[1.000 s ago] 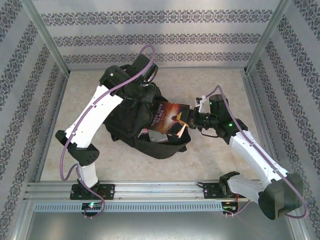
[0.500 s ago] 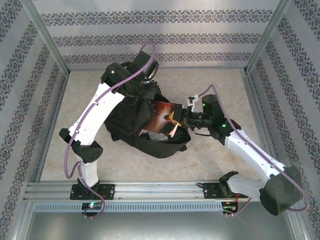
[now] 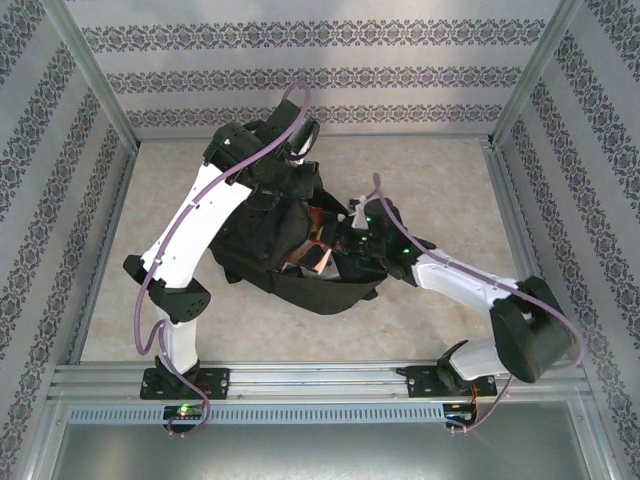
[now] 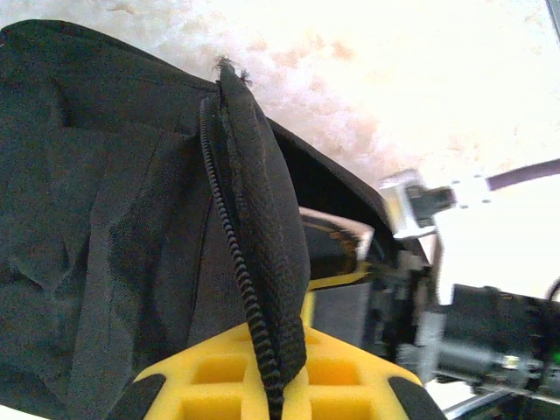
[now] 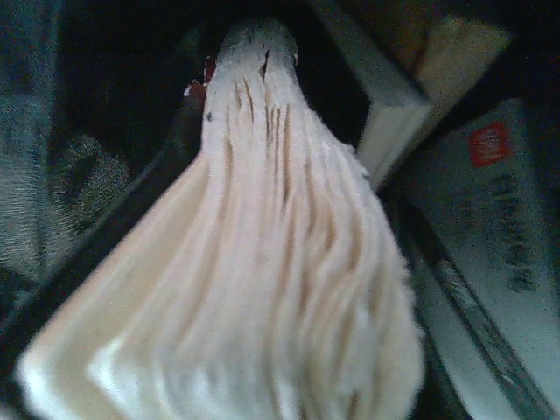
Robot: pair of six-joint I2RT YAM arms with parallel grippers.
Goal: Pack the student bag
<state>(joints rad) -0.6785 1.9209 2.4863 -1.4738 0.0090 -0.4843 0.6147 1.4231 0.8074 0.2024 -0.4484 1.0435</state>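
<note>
The student bag (image 3: 300, 285) is lying in the middle of the table (image 3: 430, 170), a big black floppy thing, with both arms right on it. The left gripper (image 3: 287, 187) is up at the far end of the bag. In its wrist view the yellow fingers (image 4: 210, 381) are pinched tight on the zip edge (image 4: 249, 254), which stands up like a ridge. The right gripper (image 3: 342, 240) is poking into the bag's mouth from the right and has a book (image 5: 280, 262) clamped in it, angled down into the opening. Its wrist camera is basically staring at fanned pale pages. Past those pages I can see other books (image 5: 490, 175) already lying inside in the dark, one of them with a small red label.
</note>
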